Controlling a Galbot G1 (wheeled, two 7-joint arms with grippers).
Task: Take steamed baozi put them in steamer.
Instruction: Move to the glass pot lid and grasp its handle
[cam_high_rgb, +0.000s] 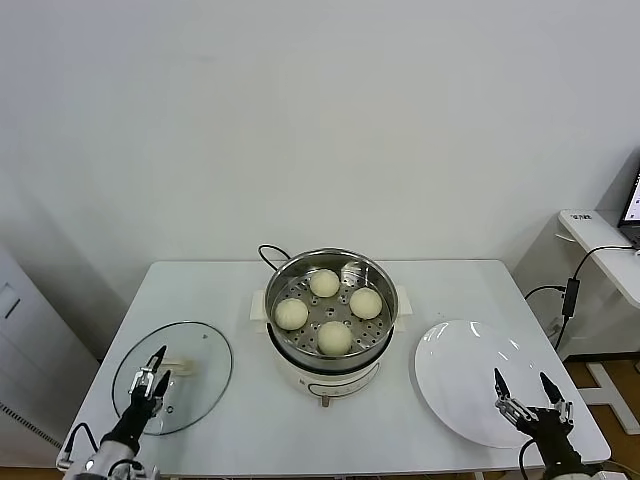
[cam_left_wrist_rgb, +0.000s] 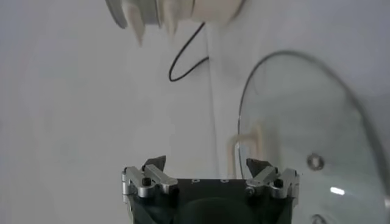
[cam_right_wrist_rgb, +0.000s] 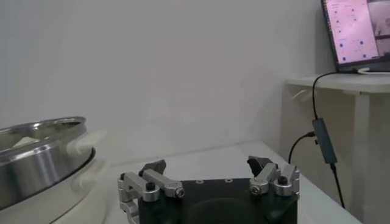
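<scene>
Several cream-white baozi sit inside the steel steamer (cam_high_rgb: 380, 282) at the table's middle: one at the back (cam_high_rgb: 323, 283), one at the left (cam_high_rgb: 290, 314), one at the right (cam_high_rgb: 365, 303), one at the front (cam_high_rgb: 334, 338). The steamer's rim also shows in the right wrist view (cam_right_wrist_rgb: 36, 131). My left gripper (cam_high_rgb: 153, 370) is open and empty, low at the front left over the glass lid (cam_high_rgb: 205, 345). My right gripper (cam_high_rgb: 521, 384) is open and empty at the front right, over the near edge of the white plate (cam_high_rgb: 460, 365). In the wrist views both grippers, left (cam_left_wrist_rgb: 206, 164) and right (cam_right_wrist_rgb: 208, 164), hold nothing.
The glass lid (cam_left_wrist_rgb: 304, 122) lies flat at the front left. The steamer's black cord (cam_left_wrist_rgb: 186, 52) runs behind its white base. The white plate is bare. A side desk (cam_high_rgb: 600, 245) with a laptop (cam_right_wrist_rgb: 356, 30) and a hanging cable stands off the table's right edge.
</scene>
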